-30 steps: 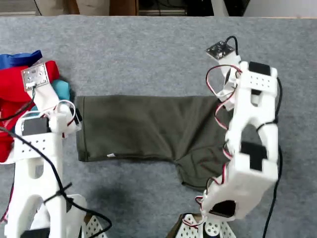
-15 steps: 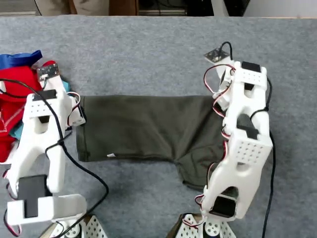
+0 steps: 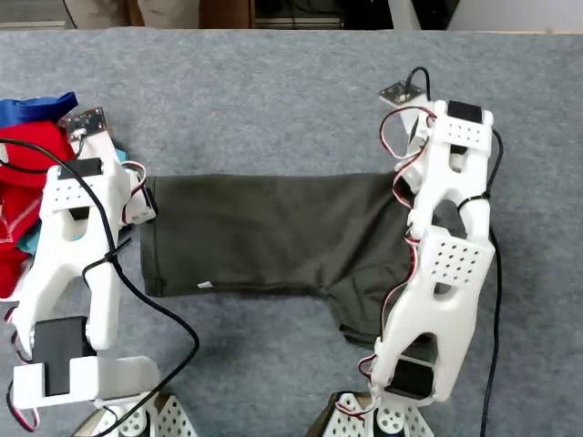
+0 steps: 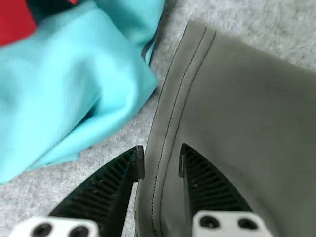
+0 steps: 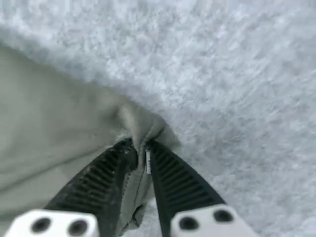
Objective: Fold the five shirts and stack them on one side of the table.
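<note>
A: Olive shirt, then: where does it lie, and what have you got of it?
B: Flat across the middle of the grey worktop, one end just beside the cyan shirt. My right claw is pinching a puckered corner of it. My left claw stands slightly spread astride the stitched hem, not gripping.
A: How will it handle?
B: Light and limp, I'd judge, so it will sag between my two holds. The doubled hem and the corners look the firmest places to take it
</note>
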`<action>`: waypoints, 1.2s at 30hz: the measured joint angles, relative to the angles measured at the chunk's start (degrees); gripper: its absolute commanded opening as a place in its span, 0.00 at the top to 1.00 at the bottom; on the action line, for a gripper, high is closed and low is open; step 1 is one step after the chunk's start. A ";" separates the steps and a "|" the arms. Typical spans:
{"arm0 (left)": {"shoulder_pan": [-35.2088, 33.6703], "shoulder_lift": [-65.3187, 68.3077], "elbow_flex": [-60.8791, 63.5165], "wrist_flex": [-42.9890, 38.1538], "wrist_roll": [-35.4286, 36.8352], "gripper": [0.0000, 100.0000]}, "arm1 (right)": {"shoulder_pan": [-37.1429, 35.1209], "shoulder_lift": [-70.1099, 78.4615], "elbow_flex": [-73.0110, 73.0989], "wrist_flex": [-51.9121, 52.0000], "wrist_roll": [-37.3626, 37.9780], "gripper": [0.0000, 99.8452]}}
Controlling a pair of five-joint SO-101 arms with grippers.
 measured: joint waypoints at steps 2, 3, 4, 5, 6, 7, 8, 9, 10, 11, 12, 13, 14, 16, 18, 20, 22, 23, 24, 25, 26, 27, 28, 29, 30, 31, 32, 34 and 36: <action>0.00 0.00 -0.62 0.00 0.00 0.87 | 0.00 0.18 -2.11 0.00 0.00 1.00; 0.00 0.00 -0.88 0.00 0.00 0.87 | 0.00 0.18 -3.16 -0.09 0.00 1.00; 0.00 0.00 -0.97 0.00 0.00 0.87 | 0.00 0.18 -4.22 -0.09 0.00 1.00; 0.00 0.00 -0.97 0.00 0.18 0.87 | 0.09 0.18 -5.27 -0.09 0.00 1.00; 0.00 0.00 -1.32 0.00 0.18 0.87 | 0.09 0.18 -6.33 -0.09 0.00 1.00; 0.00 0.00 -1.49 0.00 0.18 0.87 | 0.09 0.18 -7.30 -0.09 0.00 1.00; 0.00 0.00 -1.49 0.00 0.26 0.87 | 0.09 0.18 -8.09 -0.09 0.00 1.00; 0.00 0.00 -1.58 0.00 0.35 0.87 | 0.09 0.18 -8.79 -0.35 0.00 1.00; 0.00 0.00 -1.58 0.00 0.35 0.87 | 0.09 0.18 -9.14 -0.97 0.00 1.00; 0.00 0.00 -1.67 0.00 0.35 0.87 | 0.00 0.18 -9.23 -1.23 0.00 1.00; 0.00 0.00 -1.67 0.00 0.35 0.87 | 0.00 0.18 -9.23 -1.32 0.00 1.00; 0.00 0.00 -1.67 0.00 0.35 0.87 | 0.00 0.18 -9.23 -1.41 0.00 1.00; 0.00 0.00 -1.67 0.00 0.35 0.87 | 0.00 0.18 -9.23 -1.23 0.00 0.99; 0.00 0.00 -1.67 0.00 0.35 0.87 | 0.00 0.18 -9.23 0.00 0.44 0.98; 0.00 0.00 -1.67 0.00 0.35 0.87 | 0.00 0.18 -9.23 1.67 2.02 0.93; 0.00 0.00 -1.67 0.00 0.35 0.87 | 0.09 0.18 -9.41 2.99 3.08 0.82; 0.00 0.00 -1.67 0.00 0.35 0.87 | 0.09 0.18 -9.93 4.31 3.78 0.68; 0.00 0.00 -1.76 0.00 0.35 0.87 | 0.09 0.18 -10.29 5.01 4.40 0.62; 0.00 0.00 -2.20 0.00 0.35 0.87 | 0.09 0.18 -10.90 6.15 5.10 0.57; 0.00 0.00 -2.81 0.00 0.35 0.87 | 0.09 0.18 -11.52 7.56 5.80 0.54; 0.00 0.00 -3.69 0.00 0.35 0.87 | 0.09 0.18 -12.31 9.23 6.33 0.53; 0.00 0.00 -4.40 0.00 0.35 0.87 | 0.09 0.18 -13.19 10.81 6.59 0.53; 0.00 0.00 -5.10 0.00 0.35 0.87 | 0.09 0.09 -14.15 12.57 7.03 0.54; 0.00 0.00 -5.80 0.00 0.35 0.87 | 0.09 -0.18 -15.21 14.42 7.74 0.56; 0.00 0.00 -6.24 0.26 0.35 0.87 | 0.09 -0.70 -16.00 16.62 8.88 0.59; 0.00 0.00 -6.51 0.88 0.35 0.87 | 0.09 -1.76 -16.35 18.11 9.76 0.64; 0.00 0.00 -6.68 1.76 0.35 0.87 | 0.26 -2.99 -16.44 18.46 10.46 0.69; 0.18 0.00 -6.77 2.73 0.35 0.87 | 1.14 -6.33 -15.56 18.90 12.31 0.81; 0.62 0.00 -6.51 2.81 0.35 0.87 | 1.93 -10.81 -11.52 18.90 15.21 0.91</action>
